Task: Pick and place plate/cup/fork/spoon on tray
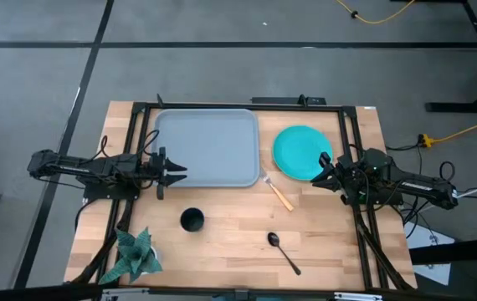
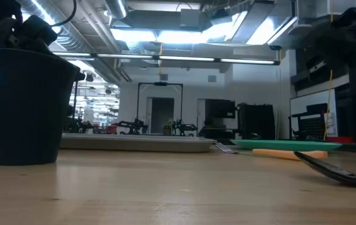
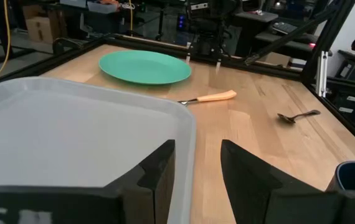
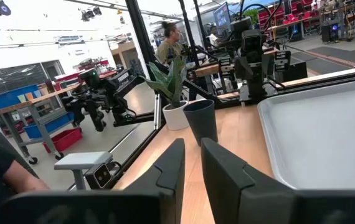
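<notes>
The grey-blue tray (image 1: 205, 149) lies at the table's far middle. The turquoise plate (image 1: 301, 152) lies flat to its right. The orange-handled fork (image 1: 279, 192) lies between them, a little nearer. The dark cup (image 1: 192, 220) stands upright nearer the front, and the dark spoon (image 1: 284, 252) lies near the front edge. My left gripper (image 1: 176, 170) hovers at the tray's near left edge, its fingers (image 3: 159, 168) a little apart and empty. My right gripper (image 1: 320, 174) is at the plate's near right rim, with a narrow gap between its fingers (image 4: 171, 162), also empty.
A small potted plant (image 1: 134, 255) stands at the front left corner, left of the cup. A black frame (image 1: 351, 150) runs around the table's sides. A person (image 4: 171, 40) stands in the room beyond the table. Bare wood (image 1: 238, 226) lies between the cup and the spoon.
</notes>
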